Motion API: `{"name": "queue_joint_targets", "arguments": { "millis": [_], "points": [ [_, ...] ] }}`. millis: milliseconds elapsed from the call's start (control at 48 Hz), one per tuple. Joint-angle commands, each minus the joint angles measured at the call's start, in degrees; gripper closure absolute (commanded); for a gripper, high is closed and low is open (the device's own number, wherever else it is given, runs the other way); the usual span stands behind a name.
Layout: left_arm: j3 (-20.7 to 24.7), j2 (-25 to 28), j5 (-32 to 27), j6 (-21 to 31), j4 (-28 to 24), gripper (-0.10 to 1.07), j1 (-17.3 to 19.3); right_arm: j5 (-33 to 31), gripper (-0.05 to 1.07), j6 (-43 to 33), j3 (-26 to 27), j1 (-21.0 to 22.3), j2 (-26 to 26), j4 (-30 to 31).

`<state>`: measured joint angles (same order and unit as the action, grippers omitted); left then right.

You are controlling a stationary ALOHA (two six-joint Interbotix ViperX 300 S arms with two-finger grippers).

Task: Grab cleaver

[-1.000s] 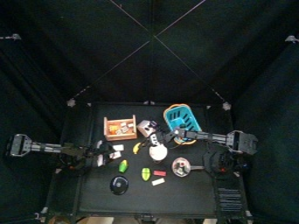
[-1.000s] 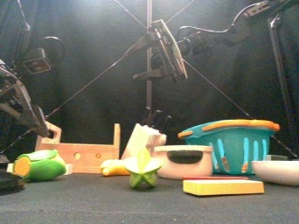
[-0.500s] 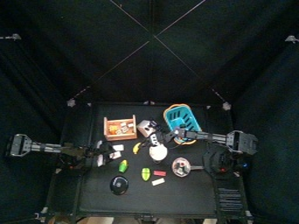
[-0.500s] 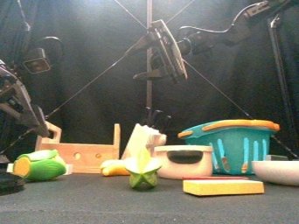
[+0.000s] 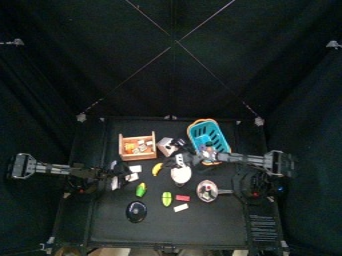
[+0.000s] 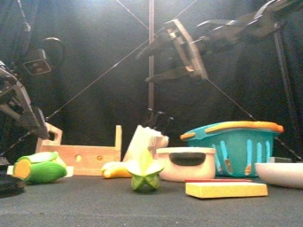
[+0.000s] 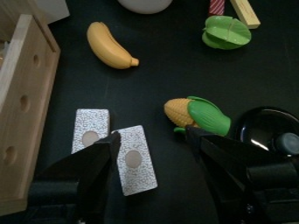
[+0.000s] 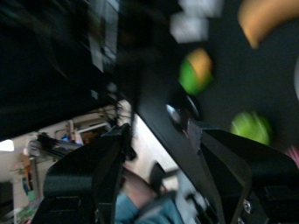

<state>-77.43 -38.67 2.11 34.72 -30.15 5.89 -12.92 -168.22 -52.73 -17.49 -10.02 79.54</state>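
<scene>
Clearly, the right gripper (image 6: 186, 53) hangs high above the table, tilted, and it holds nothing. In the right wrist view its 2 jaws stand apart with a wide gap between them (image 8: 158, 140); the scene behind them is too blurred to name. From above, this gripper (image 5: 203, 158) lies just beside the blue basket (image 5: 207, 132).

The knife block stands well below that gripper and does not touch it. Its whitish body leans, with dark knife handles at the top. It is between the wooden crate (image 6: 83, 158) and the white bowl (image 6: 190, 162). In the top view the knife block lies between the crate (image 5: 136, 146) and the basket.

The left gripper (image 7: 158, 144) is low on the table's left side, also with its 2 jaws apart and empty. Between and just beyond the jaws lie 2 white cards (image 7: 132, 157) with a round spot on each. Near them are a corn cob (image 7: 198, 114), a banana (image 7: 108, 44), a green piece (image 7: 225, 32) and a black lid (image 7: 260, 122).

At the table's front, a yellow block (image 6: 225, 189) lies below the basket (image 6: 233, 142).
</scene>
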Motion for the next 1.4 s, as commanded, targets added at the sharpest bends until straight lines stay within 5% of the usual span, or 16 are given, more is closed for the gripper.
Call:
{"name": "queue_joint_targets", "arguments": {
  "millis": [0, 271, 500, 708, 896, 1062, 1208, 1375],
  "points": [
    [0.5, 0.3, 0.4, 0.0, 0.1, 0.03, 0.2, -31.6, 0.14, 3.3, 0.5, -1.1, -2.5, -2.9],
    [0.5, 0.0, 0.5, 0.0, 0.2, 0.03, 0.1, -30.3, 0.14, 6.1, 3.8, -0.3, -3.7, -1.7],
    [0.5, 0.1, 0.6, 0.0, 0.3, 0.03, 0.3, -16.9, 0.14, 13.3, 9.0, 4.4, -5.9, -2.3],
    [0.5, 0.0, 0.5, 0.0, 0.3, 0.03, 0.3, -3.8, 0.14, 27.5, 12.6, 12.0, -5.4, -12.9],
    [0.5, 0.0, 0.5, 0.1, 0.3, 0.03, 0.4, 0.4, 0.14, 40.7, 12.8, 15.8, -6.0, -26.9],
    [0.5, 0.0, 0.6, 0.1, 0.3, 0.03, 0.4, -2.5, 0.14, 52.8, 13.9, 16.7, -7.6, -38.2],
    [0.5, 0.0, 0.5, 0.0, 0.3, 0.03, 0.5, -14.7, 0.14, 67.2, 19.8, 16.2, -7.6, -48.6],
    [0.5, 0.0, 0.5, 0.0, 0.3, 0.03, 0.6, -27.6, 0.14, 92.5, 28.5, 19.1, -7.1, -62.5]
  ]
}}
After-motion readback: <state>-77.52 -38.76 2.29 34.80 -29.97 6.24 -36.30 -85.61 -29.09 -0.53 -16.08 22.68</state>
